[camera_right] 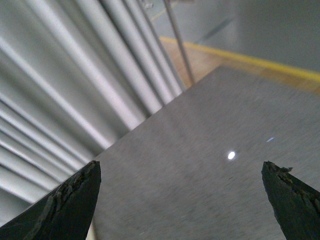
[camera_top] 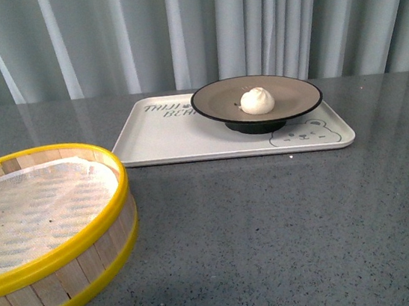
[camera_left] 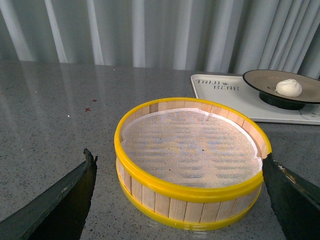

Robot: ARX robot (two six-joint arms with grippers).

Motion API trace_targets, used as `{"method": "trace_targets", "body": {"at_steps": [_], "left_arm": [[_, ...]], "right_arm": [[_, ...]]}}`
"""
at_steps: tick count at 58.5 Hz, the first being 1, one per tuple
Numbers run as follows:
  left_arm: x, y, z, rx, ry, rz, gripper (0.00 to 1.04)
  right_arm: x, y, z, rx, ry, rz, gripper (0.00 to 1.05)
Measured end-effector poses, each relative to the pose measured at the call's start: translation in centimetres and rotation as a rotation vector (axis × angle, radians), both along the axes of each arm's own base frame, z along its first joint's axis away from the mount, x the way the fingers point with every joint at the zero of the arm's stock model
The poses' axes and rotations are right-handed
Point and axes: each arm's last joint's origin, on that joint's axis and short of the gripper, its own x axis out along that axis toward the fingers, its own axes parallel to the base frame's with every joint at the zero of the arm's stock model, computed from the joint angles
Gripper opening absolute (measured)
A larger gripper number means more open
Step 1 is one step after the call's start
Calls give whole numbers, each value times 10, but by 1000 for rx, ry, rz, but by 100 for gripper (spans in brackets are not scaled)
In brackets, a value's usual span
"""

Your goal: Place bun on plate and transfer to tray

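Note:
The white bun (camera_top: 257, 101) lies on the grey-brown plate (camera_top: 287, 95) with a black rim. The plate stands on the cream tray (camera_top: 165, 139) with the bear drawing, at the back of the grey table. In the left wrist view the bun (camera_left: 289, 87), plate (camera_left: 260, 81) and tray (camera_left: 220, 92) show far off. My left gripper (camera_left: 179, 165) is open and empty, its fingers either side of the bamboo steamer. My right gripper (camera_right: 180, 172) is open and empty over bare table. Neither arm shows in the front view.
A round yellow-rimmed bamboo steamer (camera_top: 59, 251) with a white cloth liner stands at the front left; it also shows in the left wrist view (camera_left: 192, 197). Grey curtains hang behind the table. The right wrist view shows the table's edge and floor beyond.

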Motion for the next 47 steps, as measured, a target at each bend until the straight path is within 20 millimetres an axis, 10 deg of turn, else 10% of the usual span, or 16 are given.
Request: {"method": "trace_targets", "body": {"at_steps": [6,21,36,47], "left_arm": [[0,0,0,0,0,0,98],[0,0,0,0,0,0,98],[0,0,0,0,0,0,98],[0,0,0,0,0,0,98]], "right_arm": [[-36,-2,-6,-177,-7,53,93],[-126,34,-63,-370,11,442,46],[-145,61,-82,-395,9,432,1],[-154,72,-90,-400,9,437,2]]}}
